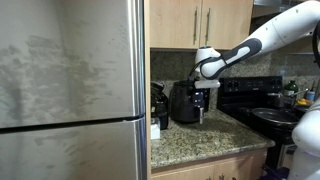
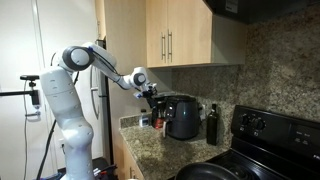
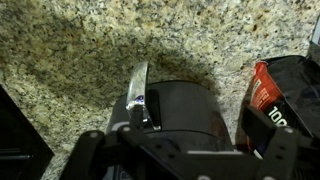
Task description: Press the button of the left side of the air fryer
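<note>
The air fryer (image 1: 184, 103) is glossy black and rounded, and stands on the granite counter next to the stove. It also shows in the other exterior view (image 2: 183, 118). My gripper (image 1: 203, 86) hangs just above the fryer's top, at one side (image 2: 152, 96). In the wrist view the fryer's dark top (image 3: 185, 105) fills the middle, with a silver handle-like part (image 3: 138, 88) at its left. My gripper (image 3: 205, 118) is open, its two fingers spread wide over the top and holding nothing. No button shows clearly in any view.
A steel fridge (image 1: 70, 90) stands beside the granite counter (image 1: 215, 140). A black stove (image 1: 262, 105) is at the counter's other end. A dark bottle (image 2: 211, 125) stands beside the fryer, with small clutter (image 2: 150, 118) and a red package (image 3: 262, 92) close by. Wooden cabinets (image 2: 180, 35) hang above.
</note>
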### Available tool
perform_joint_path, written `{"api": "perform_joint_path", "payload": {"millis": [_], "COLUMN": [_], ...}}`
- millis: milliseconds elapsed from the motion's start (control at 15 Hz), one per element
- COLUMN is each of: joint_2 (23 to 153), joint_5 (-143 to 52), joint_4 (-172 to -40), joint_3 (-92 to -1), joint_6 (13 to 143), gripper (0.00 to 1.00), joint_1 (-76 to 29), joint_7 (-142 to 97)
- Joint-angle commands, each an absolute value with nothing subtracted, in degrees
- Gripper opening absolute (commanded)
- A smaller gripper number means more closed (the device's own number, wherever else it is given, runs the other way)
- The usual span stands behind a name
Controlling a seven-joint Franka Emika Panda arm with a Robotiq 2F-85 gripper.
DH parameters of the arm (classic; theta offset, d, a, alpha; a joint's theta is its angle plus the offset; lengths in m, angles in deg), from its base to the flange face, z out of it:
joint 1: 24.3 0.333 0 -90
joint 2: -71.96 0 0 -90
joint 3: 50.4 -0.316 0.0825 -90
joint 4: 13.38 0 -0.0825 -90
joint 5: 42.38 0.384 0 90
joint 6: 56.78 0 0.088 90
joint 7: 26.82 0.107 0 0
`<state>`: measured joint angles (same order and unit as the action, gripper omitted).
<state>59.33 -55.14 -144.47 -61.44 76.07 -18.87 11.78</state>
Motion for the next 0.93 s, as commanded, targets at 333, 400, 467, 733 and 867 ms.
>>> {"api": "perform_joint_path", "payload": {"millis": [333,400,467,733,867], "joint_2": [62.0,62.1,61.7,60.8,60.8], "joint_5": [-47.8,-48.6,-53.2,-53.5,-53.5], "joint_4": [-141.7,-141.3,-141.2,-142.5,-142.5], "joint_3": [-60.1,-60.2,-61.0,-61.0,-61.0], "joint_6": [75.5,74.7,74.1,75.7,75.7], "gripper": [1.00,1.00,1.00,1.00,1.00], "joint_1": [-17.2,-17.2,-18.4,-18.2,-18.1], "joint_7": [-12.3,-15.2,-13.8,-11.1,-11.1]}}
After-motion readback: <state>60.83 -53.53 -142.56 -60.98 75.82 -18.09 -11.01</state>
